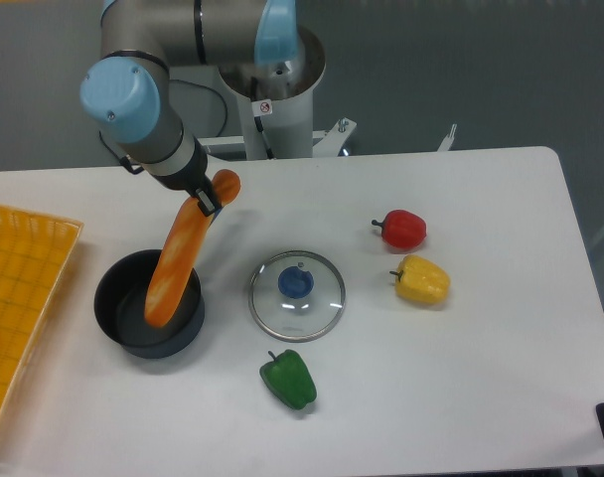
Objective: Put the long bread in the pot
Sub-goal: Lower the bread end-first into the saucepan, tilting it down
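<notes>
The jaws of the gripper point(209, 197) clench the long orange-golden baguette-shaped loaf point(180, 257) near its upper end; it slants down into the round dark grey pot point(118, 313), left of the glass lid point(297, 295).

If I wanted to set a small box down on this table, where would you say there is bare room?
Bare patches: right of the yellow pepper towards the table edge, and the front right beyond the green pepper. Crowded: around the pot, where the gripper holds the bread, and around the lid.

Orange-golden long bread point(179, 260), dark grey pot point(118, 299)
</notes>
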`<state>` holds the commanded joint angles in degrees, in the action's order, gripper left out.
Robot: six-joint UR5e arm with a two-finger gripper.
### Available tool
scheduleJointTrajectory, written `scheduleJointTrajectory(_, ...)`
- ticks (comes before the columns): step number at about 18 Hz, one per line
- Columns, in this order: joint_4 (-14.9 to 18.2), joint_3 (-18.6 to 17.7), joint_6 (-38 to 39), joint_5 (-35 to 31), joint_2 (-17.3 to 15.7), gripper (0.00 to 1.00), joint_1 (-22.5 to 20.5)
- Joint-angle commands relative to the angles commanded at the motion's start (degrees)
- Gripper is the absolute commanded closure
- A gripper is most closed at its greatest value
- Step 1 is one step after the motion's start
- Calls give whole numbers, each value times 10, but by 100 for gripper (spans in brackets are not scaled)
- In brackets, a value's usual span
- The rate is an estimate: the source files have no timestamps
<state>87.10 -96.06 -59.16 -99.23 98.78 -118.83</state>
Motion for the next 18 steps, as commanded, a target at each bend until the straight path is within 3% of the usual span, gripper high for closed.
scheduleJointTrajectory(18,-6,19,57,-10,38,100,50)
